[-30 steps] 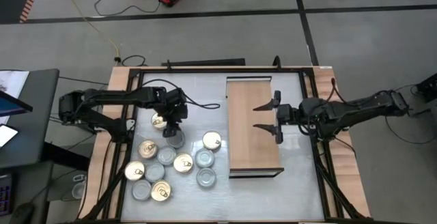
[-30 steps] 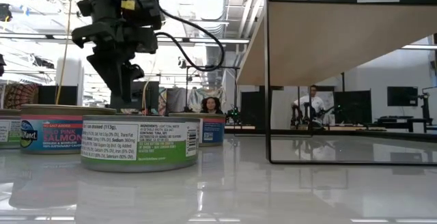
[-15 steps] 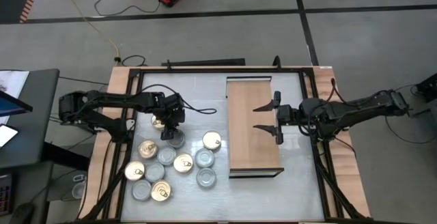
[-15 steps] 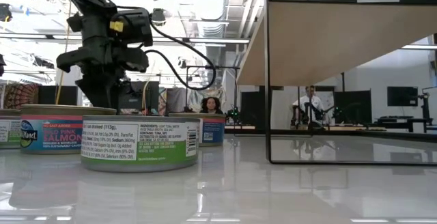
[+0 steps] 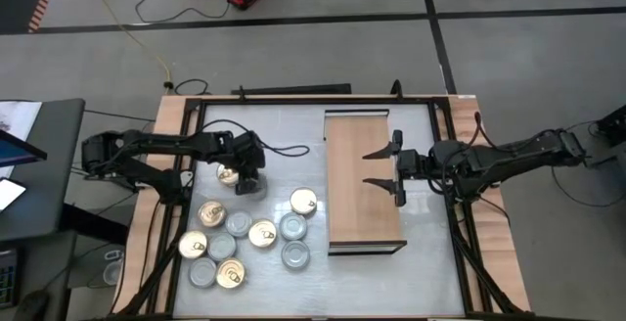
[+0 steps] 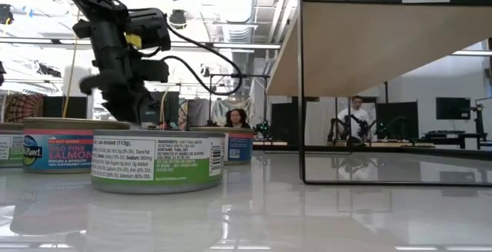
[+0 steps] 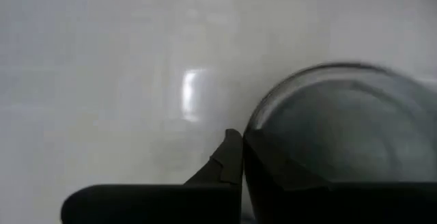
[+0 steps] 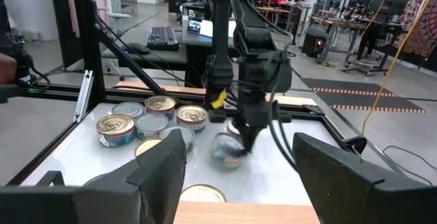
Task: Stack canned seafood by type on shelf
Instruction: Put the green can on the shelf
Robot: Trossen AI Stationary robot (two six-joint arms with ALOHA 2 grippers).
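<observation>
Several canned seafood tins with gold or silver lids stand in a cluster (image 5: 245, 238) on the table's left half. My left gripper (image 5: 250, 177) is shut, slanting down at a silver-lidded tin (image 5: 255, 190) at the cluster's far end, with a gold-lidded tin (image 5: 226, 173) beside it. In the low view this gripper (image 6: 132, 112) dips behind a green-labelled tin (image 6: 157, 160). The shelf (image 5: 364, 179), a light-wood board on a thin dark frame, stands in the middle. My right gripper (image 5: 379, 166) is open and level above the shelf's right part, holding nothing. My left gripper has its shut fingertips (image 7: 235, 157) against the silver-lidded tin's rim (image 7: 258, 121). They slant down on it from above, with nothing between them. The tin's base is on the table. It shows blurred (image 8: 225, 149) in the right wrist view.
The table has dark frame rails (image 5: 313, 101) and wooden side strips (image 5: 168, 115) around it. A cable (image 5: 284, 151) trails from the left arm across the table. A bare strip of tabletop (image 5: 318, 164) lies between the tins and the shelf.
My left gripper has sunk toward the silver-lidded tin, tipped more steeply downward and shut without taking hold of the tin. The tin has slid a little toward the table's far edge.
</observation>
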